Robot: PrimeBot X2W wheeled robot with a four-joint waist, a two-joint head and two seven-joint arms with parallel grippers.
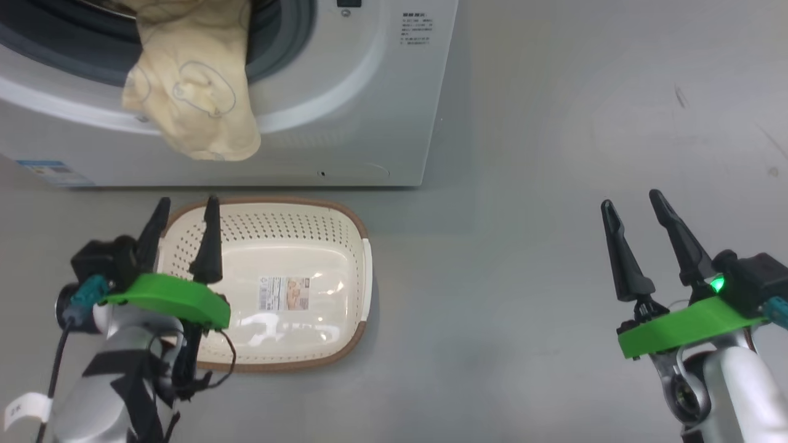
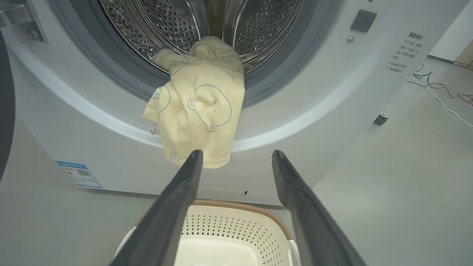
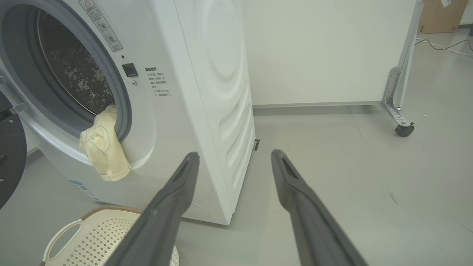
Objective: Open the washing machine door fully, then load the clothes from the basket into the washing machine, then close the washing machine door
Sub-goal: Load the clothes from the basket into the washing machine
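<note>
Cream garment (image 1: 197,92) hung half out over washing machine (image 1: 369,92) drum lip; basket (image 1: 277,202) sat below, label visible. L gripper (image 1: 189,200) & R gripper (image 1: 630,198) jaws both apart.

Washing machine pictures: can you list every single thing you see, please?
washing machine: one, white, behind the basket
washing machine door: one, black, swung open beside the drum
garment: one, cream-yellow with blue drawings, hanging out over the drum's rim
basket: one, cream with brown rim, on the floor, no clothes inside
castor: one, black, under a white panel beside the washer
left gripper: one, dark, open, over the basket's left end
right gripper: one, dark, open, over the floor
</note>
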